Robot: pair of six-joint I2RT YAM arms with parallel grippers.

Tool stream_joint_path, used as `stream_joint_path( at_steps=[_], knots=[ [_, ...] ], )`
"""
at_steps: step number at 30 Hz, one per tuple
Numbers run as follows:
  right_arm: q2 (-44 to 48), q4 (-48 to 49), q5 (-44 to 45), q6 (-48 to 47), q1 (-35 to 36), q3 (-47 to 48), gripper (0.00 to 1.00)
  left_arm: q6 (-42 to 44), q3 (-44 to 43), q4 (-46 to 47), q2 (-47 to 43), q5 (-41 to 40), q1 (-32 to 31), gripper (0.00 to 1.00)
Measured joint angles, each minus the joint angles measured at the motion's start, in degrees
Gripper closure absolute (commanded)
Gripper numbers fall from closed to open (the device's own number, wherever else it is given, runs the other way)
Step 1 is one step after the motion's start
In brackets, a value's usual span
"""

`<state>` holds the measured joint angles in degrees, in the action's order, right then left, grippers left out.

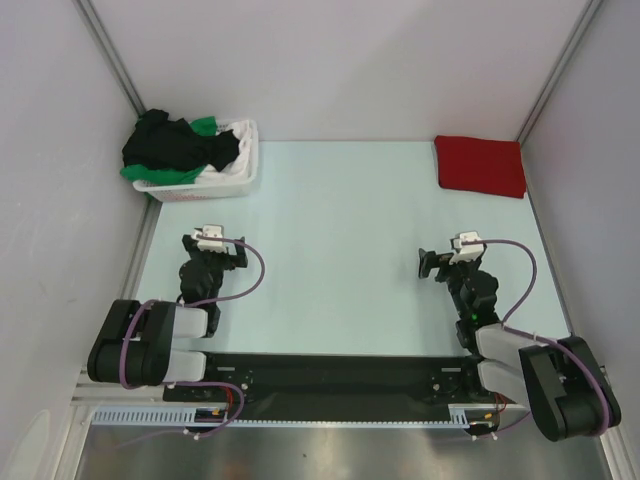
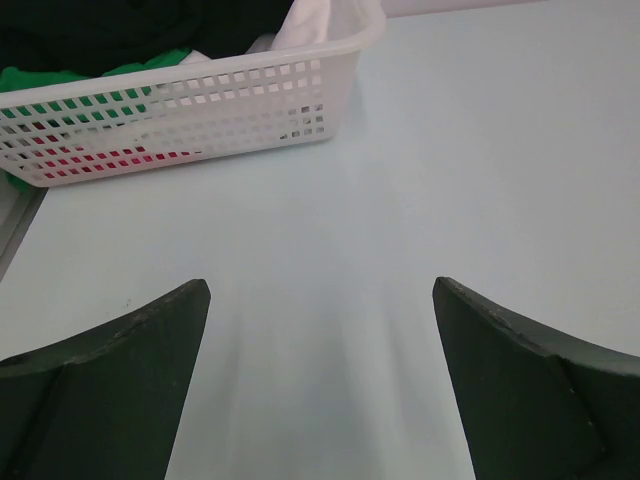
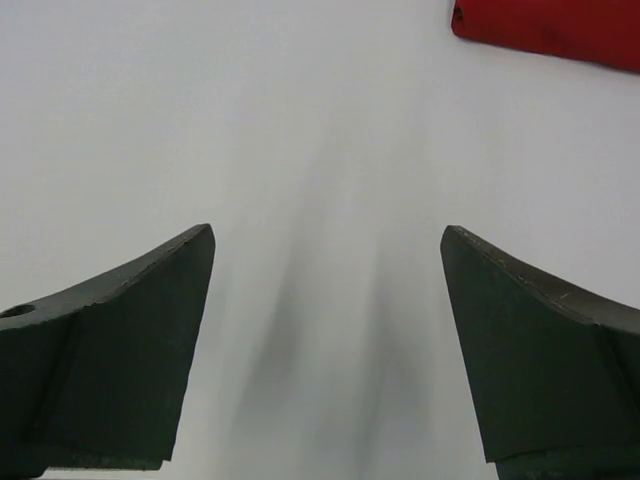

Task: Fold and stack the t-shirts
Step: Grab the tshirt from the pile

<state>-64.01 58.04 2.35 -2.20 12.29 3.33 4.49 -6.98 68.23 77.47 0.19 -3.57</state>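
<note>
A folded red t-shirt lies at the table's far right corner; its edge shows at the top of the right wrist view. A black t-shirt is heaped in the white basket at the far left, over a green t-shirt and a white t-shirt. The left wrist view shows the basket with black, green and white cloth. My left gripper is open and empty over bare table, short of the basket. My right gripper is open and empty, well short of the red t-shirt.
Grey walls enclose the table on the left, back and right. Something red shows through the basket's holes low in its wall. The pale table top lies between the two arms.
</note>
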Motion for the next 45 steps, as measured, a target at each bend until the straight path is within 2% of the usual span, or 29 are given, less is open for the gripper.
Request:
stream_joint_path(
  at_steps=[5, 7, 9, 12, 16, 19, 22, 27, 30, 36, 41, 45],
  knots=[
    [9.55, -3.74, 2.08, 0.35, 0.02, 0.35, 0.00, 0.81, -0.22, -3.43, -2.62, 3.69, 0.11, 0.00],
    [13.49, -7.10, 2.78, 0.72, 0.02, 1.92, 0.00, 2.21, -3.23, -12.44, -6.75, 7.98, 0.20, 0.00],
    [16.57, -11.06, 3.26, 1.33, 0.00, 4.98, 0.00, 3.96, -9.94, -22.64, -9.11, 13.09, 0.17, 0.00],
    [19.76, -18.18, 3.48, 3.37, 0.00, 11.02, 0.00, 6.25, -25.40, -41.40, -9.31, 19.76, -0.57, 0.00],
    [21.46, -27.39, 3.41, 6.08, 0.00, 18.69, 0.00, 10.82, -41.68, -63.63, -9.33, 23.58, -2.23, 0.00],
    [21.66, -33.24, 2.95, 7.76, 0.07, 23.12, 0.00, 14.05, -52.19, -78.38, -9.01, 20.28, -2.78, 0.00],
    [21.73, -36.89, 1.75, 9.25, 0.31, 24.79, 0.00, 15.76, -63.36, -87.47, -5.73, 13.42, -0.37, 0.00],
    [21.73, -41.18, -0.33, 11.23, 1.44, 24.87, 0.00, 16.11, -80.78, -92.43, 8.17, 4.17, 8.70, 0.00],
    [22.12, -42.36, -0.85, 11.65, 2.12, 24.87, 0.00, 16.11, -89.68, -93.42, 18.75, -0.61, 11.61, 0.00],
    [23.89, -44.26, -1.33, 11.41, 2.60, 24.79, 0.00, 16.00, -109.77, -98.20, 42.27, -2.56, 11.72, 0.00],
    [24.11, -45.59, -1.33, 10.43, 2.64, 24.65, 0.00, 15.50, -121.63, -101.33, 54.77, -3.19, 11.56, 0.01],
    [24.11, -46.90, -1.31, 9.84, 2.67, 24.65, 0.00, 15.50, -123.12, -101.42, 57.35, -4.39, 11.52, 0.17]
  ],
)
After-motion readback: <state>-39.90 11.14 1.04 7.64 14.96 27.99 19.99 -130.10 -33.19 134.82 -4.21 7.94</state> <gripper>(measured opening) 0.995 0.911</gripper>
